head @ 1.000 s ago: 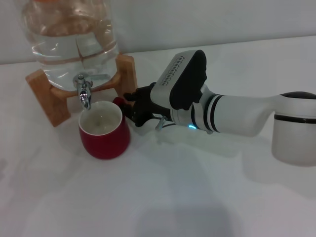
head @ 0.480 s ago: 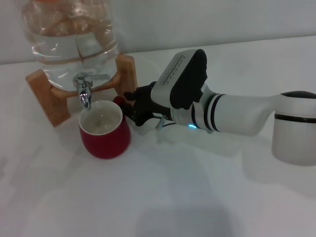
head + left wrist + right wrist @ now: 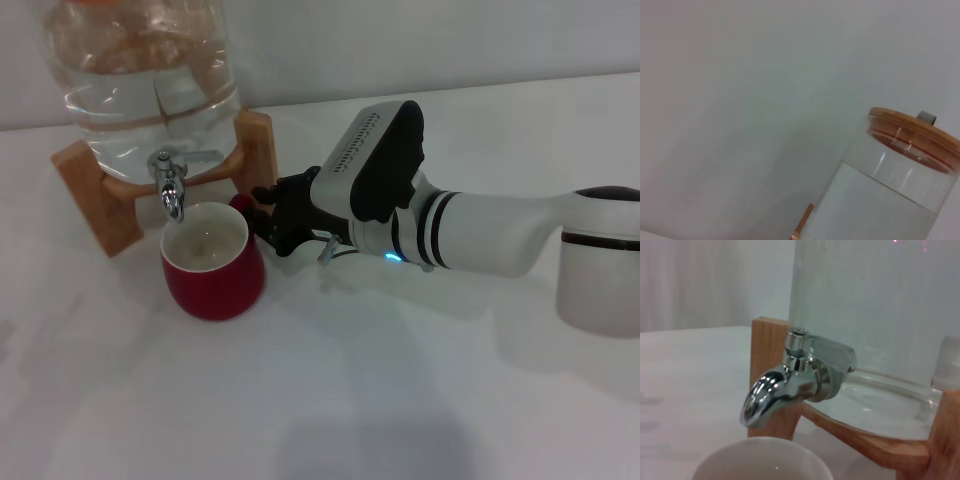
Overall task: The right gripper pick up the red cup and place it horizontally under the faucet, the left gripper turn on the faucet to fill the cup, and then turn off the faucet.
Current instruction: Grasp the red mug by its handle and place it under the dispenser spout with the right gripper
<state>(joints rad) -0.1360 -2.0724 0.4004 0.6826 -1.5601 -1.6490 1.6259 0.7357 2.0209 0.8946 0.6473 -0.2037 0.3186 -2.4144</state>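
Red cup point(image 3: 211, 262) upright on table, mouth right under faucet point(image 3: 169, 186) spout. Right gripper point(image 3: 268, 222) at cup handle, fingers clamped or apart: cannot tell. Advice: release straight back, no nudging cup. Left gripper unseen.
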